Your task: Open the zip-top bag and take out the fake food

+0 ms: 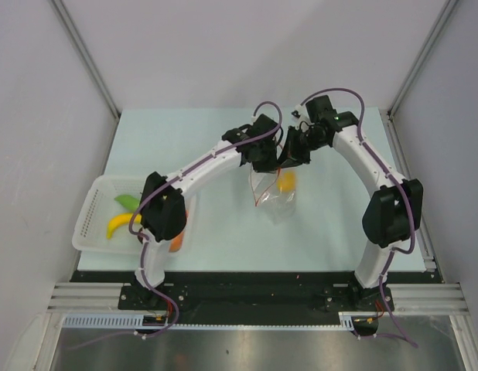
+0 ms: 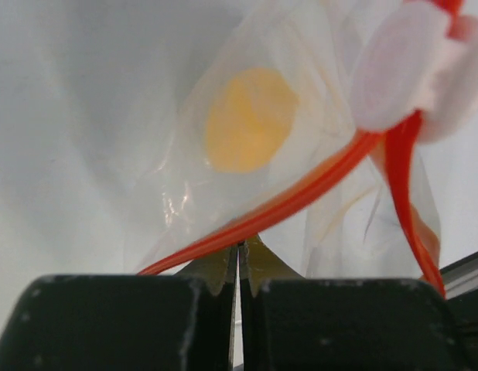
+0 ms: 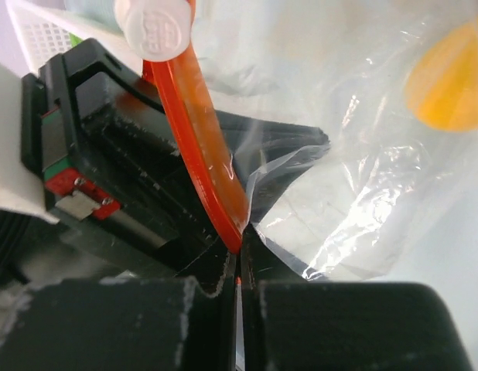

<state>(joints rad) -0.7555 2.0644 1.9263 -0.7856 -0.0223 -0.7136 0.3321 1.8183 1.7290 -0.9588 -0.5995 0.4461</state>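
The clear zip-top bag (image 1: 274, 195) hangs in the air at the table's middle, held up by both grippers. Its red-orange zip strip (image 2: 301, 197) runs across the left wrist view, with a white slider (image 2: 394, 66) at the top right. My left gripper (image 2: 240, 251) is shut on the strip's edge. My right gripper (image 3: 239, 259) is shut on the other side of the strip (image 3: 200, 131), below the white slider (image 3: 155, 29). One orange-yellow fake food piece (image 1: 286, 182) sits inside the bag; it also shows in the left wrist view (image 2: 249, 118) and the right wrist view (image 3: 449, 81).
A white mesh basket (image 1: 88, 212) stands at the left front edge, holding a yellow banana (image 1: 119, 224) and a green piece (image 1: 128, 201). An orange piece (image 1: 175, 245) shows under the left arm. Metal frame posts rise at the table's far corners.
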